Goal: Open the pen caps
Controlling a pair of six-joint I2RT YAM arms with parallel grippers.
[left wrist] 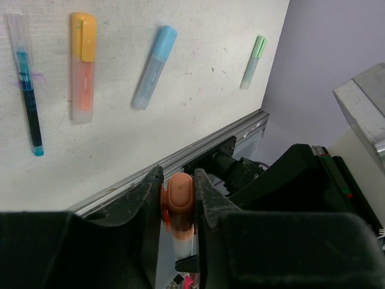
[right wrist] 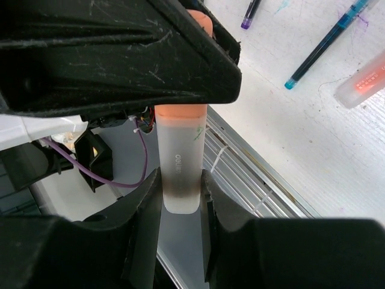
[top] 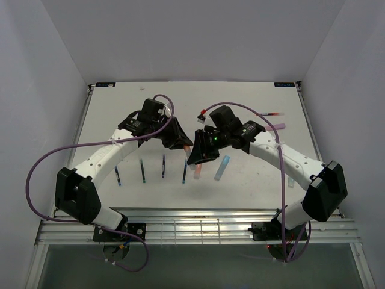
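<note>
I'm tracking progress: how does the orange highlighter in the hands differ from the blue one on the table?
The orange highlighter is held in the air; the blue highlighter lies flat on the table. The left hand grips the orange one's cap, the right hand its barrel; the blue one is untouched. Both appear capped.

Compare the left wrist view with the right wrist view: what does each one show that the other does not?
Only the left wrist: a blue highlighter and a green highlighter. Only the right wrist: a purple-tipped pen and the right gripper shut on the frosted barrel. Both: the orange cap in the left gripper.
</note>
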